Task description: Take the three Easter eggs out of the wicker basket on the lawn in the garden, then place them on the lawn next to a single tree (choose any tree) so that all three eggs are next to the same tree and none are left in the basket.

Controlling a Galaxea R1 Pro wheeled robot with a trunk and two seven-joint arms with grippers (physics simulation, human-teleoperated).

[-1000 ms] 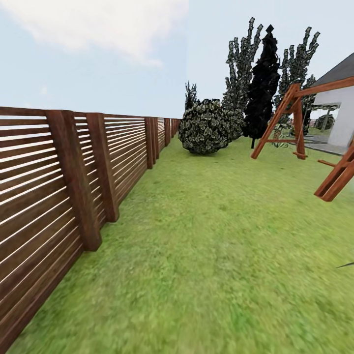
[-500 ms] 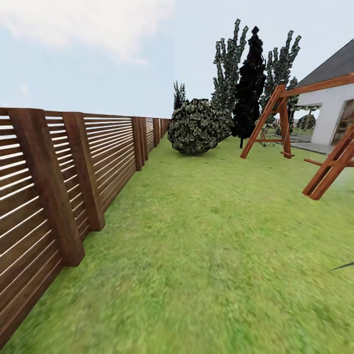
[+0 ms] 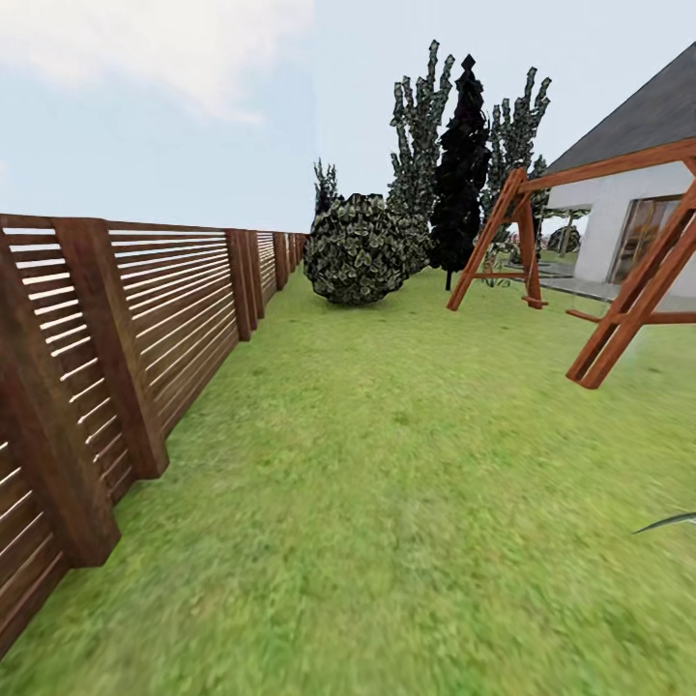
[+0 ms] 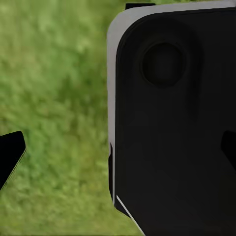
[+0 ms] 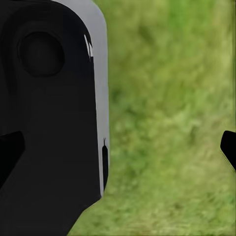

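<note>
- The left end effector [image 4: 118,150] shows in the left wrist view as two dark fingertips [image 4: 11,156] at opposite edges of the picture, standing wide apart with nothing between them.
- The right end effector [image 5: 118,147] in the right wrist view is the same: its fingertips [image 5: 10,153] are spread wide and hold nothing.
- Beneath each end effector lies a black robot body panel with a pale grey rim [image 4: 172,123], and beside that panel is blurred green grass.
- In the head view the lawn [image 3: 406,464] stretches forward from the robot to the round bush [image 3: 355,248], which serves as landmark.
- The wooden fence [image 3: 145,319] of brown horizontal slats runs along the lawn's left edge and reaches back to just left of the bush.
- Just right of the bush and behind it stand tall grey-green trees [image 3: 418,145] and an all-black dark tree [image 3: 462,174].
- Right of the bush, nearer the robot, stands a reddish wooden swing frame [image 3: 580,251].
- Farther right of the bush, behind the frame, is a white house [image 3: 628,193] with a dark roof.
- No eggs or wicker basket are visible on this stretch of lawn.
</note>
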